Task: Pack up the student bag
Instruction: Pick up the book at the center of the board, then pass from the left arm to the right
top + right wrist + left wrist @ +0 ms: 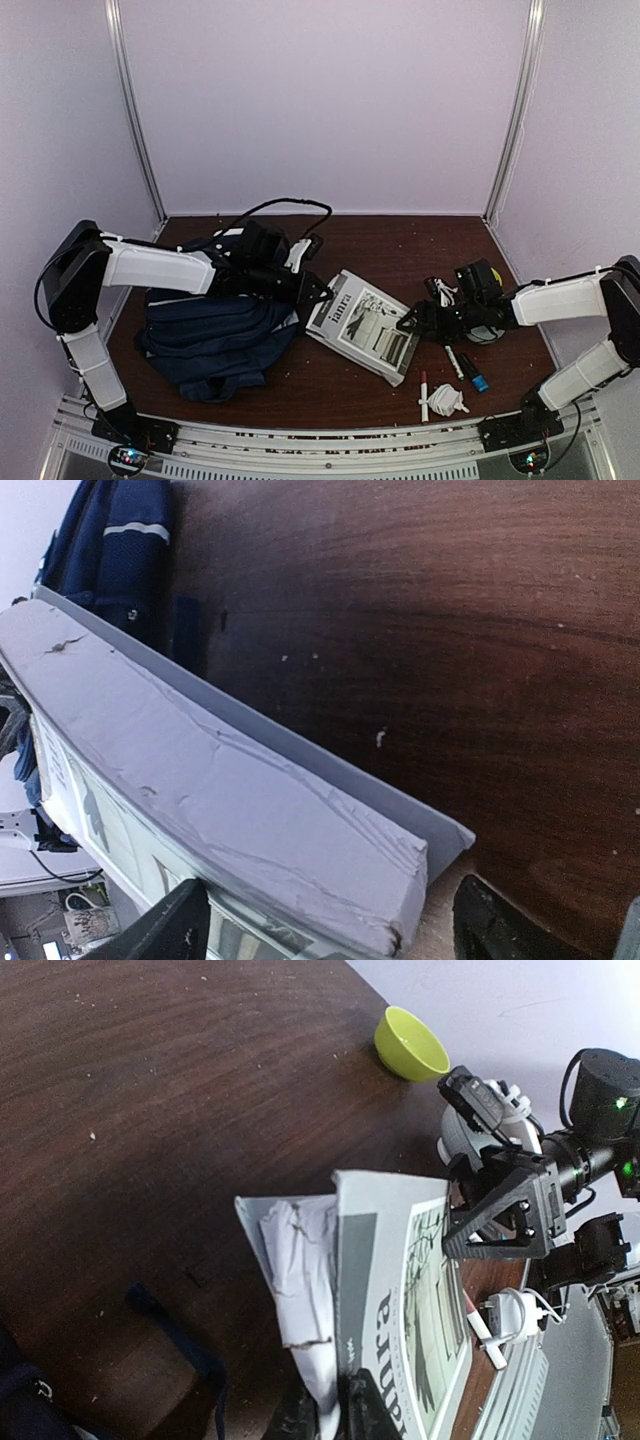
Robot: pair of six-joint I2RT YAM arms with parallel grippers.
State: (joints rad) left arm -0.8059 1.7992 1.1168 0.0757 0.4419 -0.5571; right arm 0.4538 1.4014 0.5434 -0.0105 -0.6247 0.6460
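The student bag [215,340], a navy backpack, lies slumped at the left of the table; a part of it with its white stripe shows in the right wrist view [110,540]. A grey-and-white book [365,325] lies just to its right. My left gripper [315,292] is shut on the book's near-left corner; the left wrist view shows the dark fingers [375,1410] pinching the book [400,1300] at its edge. My right gripper [408,322] stands open at the book's right corner. Its fingers [160,930] straddle the page block [230,790] with a gap on each side.
A lime-green bowl [410,1045] stands behind the right gripper. Pens [470,372], a red-tipped marker [424,392] and a white charger [447,400] lie near the front right. A black cable [290,205] loops at the back. White walls enclose the table.
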